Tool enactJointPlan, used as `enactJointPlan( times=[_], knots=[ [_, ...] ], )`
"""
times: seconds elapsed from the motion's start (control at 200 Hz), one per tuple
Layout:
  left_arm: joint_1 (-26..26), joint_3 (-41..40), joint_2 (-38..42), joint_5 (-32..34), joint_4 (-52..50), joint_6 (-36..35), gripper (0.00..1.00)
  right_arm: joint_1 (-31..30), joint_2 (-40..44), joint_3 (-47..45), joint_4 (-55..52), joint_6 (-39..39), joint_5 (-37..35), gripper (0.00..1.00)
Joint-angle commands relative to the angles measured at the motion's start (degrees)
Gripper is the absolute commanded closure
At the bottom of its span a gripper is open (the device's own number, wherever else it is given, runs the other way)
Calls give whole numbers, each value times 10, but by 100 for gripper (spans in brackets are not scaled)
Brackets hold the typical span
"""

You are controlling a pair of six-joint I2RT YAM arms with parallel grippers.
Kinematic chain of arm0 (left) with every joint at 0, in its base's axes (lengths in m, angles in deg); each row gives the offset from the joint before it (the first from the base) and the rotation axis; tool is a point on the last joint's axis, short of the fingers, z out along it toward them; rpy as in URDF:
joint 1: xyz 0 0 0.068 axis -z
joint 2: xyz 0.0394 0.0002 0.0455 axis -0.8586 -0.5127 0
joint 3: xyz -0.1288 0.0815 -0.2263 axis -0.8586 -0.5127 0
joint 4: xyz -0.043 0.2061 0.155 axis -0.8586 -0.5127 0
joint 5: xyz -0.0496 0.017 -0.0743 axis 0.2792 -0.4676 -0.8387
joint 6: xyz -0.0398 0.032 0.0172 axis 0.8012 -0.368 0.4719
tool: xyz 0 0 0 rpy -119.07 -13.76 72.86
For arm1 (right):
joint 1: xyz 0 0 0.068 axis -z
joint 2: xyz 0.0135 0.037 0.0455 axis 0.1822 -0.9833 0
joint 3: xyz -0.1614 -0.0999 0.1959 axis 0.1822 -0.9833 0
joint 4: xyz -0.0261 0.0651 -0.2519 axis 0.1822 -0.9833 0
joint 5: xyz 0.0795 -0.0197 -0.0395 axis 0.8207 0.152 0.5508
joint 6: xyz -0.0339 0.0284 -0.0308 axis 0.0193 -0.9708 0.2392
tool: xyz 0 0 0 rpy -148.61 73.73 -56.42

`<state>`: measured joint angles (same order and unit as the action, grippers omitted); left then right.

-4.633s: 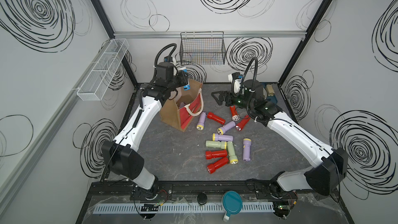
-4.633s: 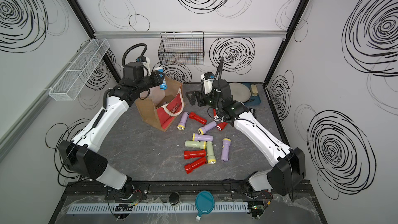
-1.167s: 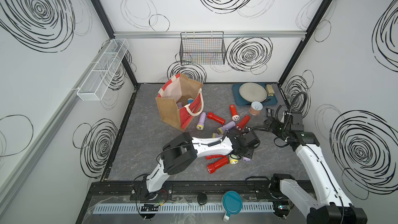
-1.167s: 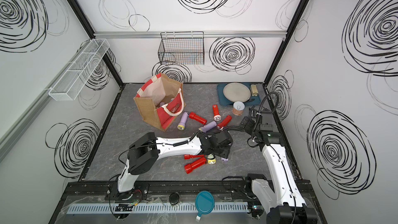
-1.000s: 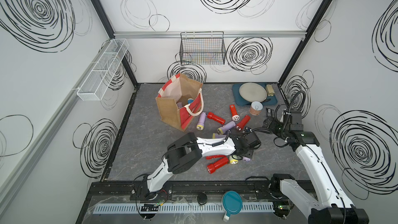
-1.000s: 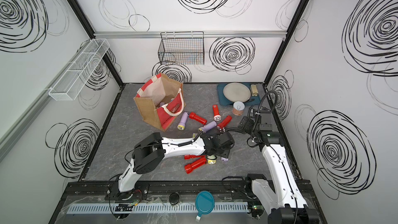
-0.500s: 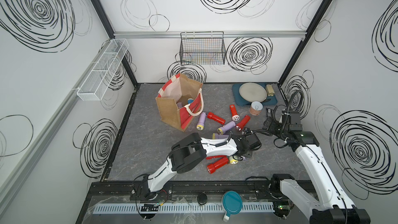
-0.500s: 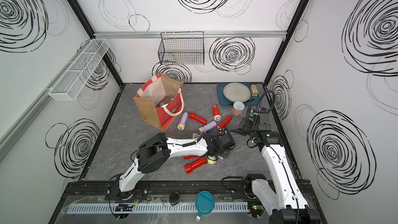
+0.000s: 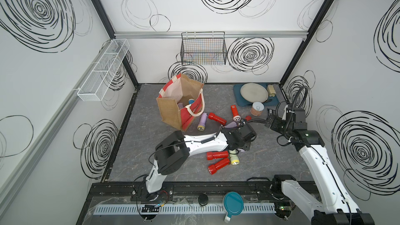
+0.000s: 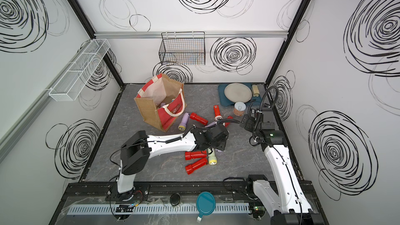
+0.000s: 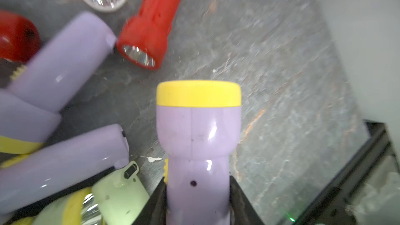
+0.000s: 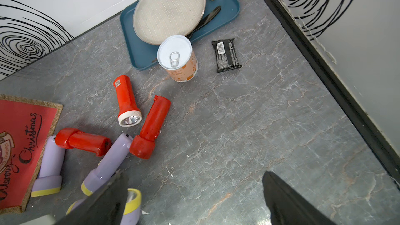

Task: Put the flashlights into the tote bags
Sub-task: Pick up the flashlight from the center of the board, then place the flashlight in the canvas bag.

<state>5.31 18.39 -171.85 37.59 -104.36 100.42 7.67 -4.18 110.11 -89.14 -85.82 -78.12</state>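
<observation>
My left gripper (image 11: 197, 193) is shut on the body of a lilac flashlight (image 11: 198, 137) with a yellow head, low over the floor at the right edge of the pile (image 9: 240, 147). Around it lie two red flashlights (image 9: 217, 155) and a pale green one (image 9: 233, 159). More lilac and red flashlights (image 9: 202, 122) lie beside the tote bag (image 9: 173, 113). The bag stands open, with a blue flashlight (image 9: 191, 101) inside. My right gripper (image 12: 194, 191) hangs open and empty over bare floor at the right (image 9: 271, 122).
A blue tray (image 9: 238, 98) with a plate sits at the back right. A tan can (image 9: 257, 109) and a black snack bar (image 12: 226, 55) are beside it. A black wire basket (image 9: 203, 48) and a white wire shelf (image 9: 104, 70) hang on the walls.
My left gripper has closed on the lilac flashlight in the pile over the last second. Before that, the left arm came from the bag to the pile and the right arm drew back to the right.
</observation>
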Motion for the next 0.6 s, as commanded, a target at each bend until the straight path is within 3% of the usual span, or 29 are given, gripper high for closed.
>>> enactJointPlan(
  times=[0.0, 0.235, 0.595],
  knots=[
    [-20, -7, 66, -13, 33, -32, 95, -2, 5, 27, 5, 14, 21, 0],
    [-84, 4, 140, -39, -8, -80, 98, -25, -23, 45, 24, -6, 62, 0],
    [-234, 65, 219, -98, -112, -172, 99, -195, -114, 80, 74, -90, -14, 0]
  ],
)
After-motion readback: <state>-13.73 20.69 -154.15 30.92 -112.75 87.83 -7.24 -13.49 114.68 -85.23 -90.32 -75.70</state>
